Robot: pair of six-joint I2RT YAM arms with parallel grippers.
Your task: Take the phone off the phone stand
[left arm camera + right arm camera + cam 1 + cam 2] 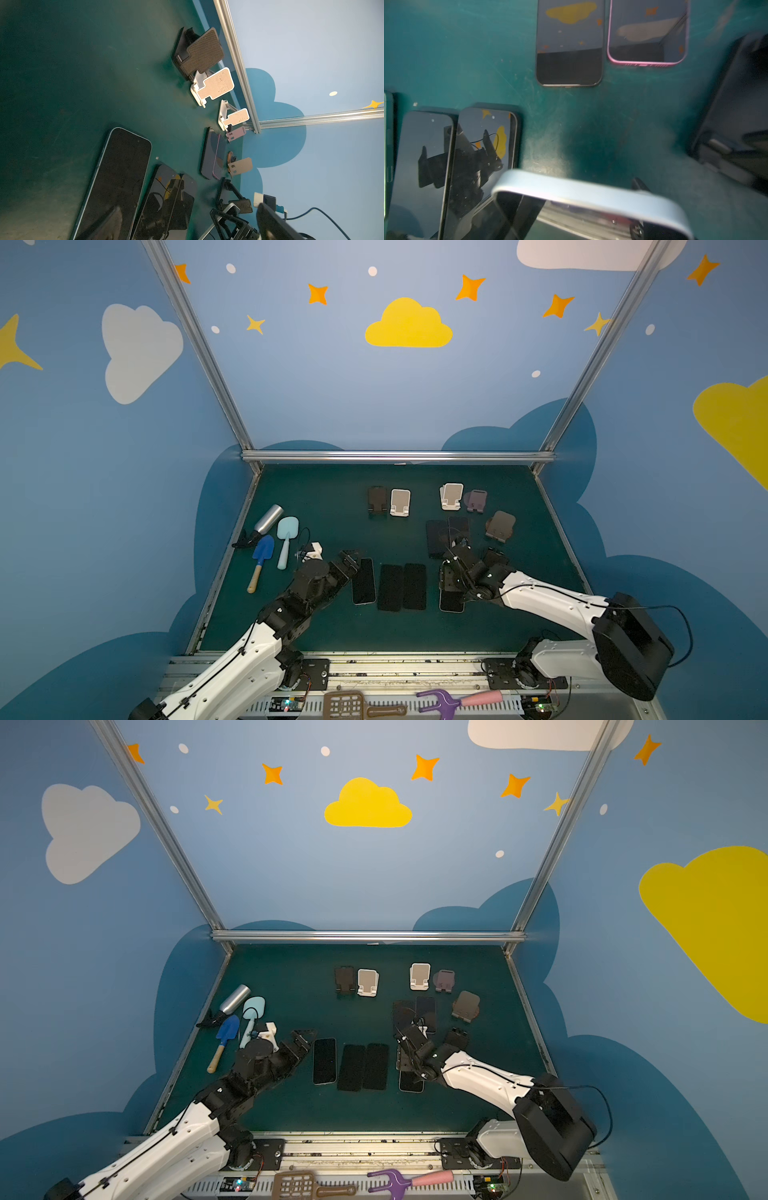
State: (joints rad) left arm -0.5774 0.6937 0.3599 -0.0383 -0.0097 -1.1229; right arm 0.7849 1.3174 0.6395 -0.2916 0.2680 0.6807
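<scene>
My right gripper is shut on the phone, a dark-screened one with a pale blue-silver rim. It holds the phone tilted, its near end low over the green mat. The phone shows under the gripper in both top views. The black phone stand is just right of the gripper and stands empty. In the right wrist view a strip of mat separates the stand from the phone. My left gripper is open, low beside a flat phone, with nothing between its fingers.
Several phones lie flat on the mat, two at centre and two further back. Empty stands line the back: black, white, white, purple, brown. A silver bottle and two small shovels lie at left.
</scene>
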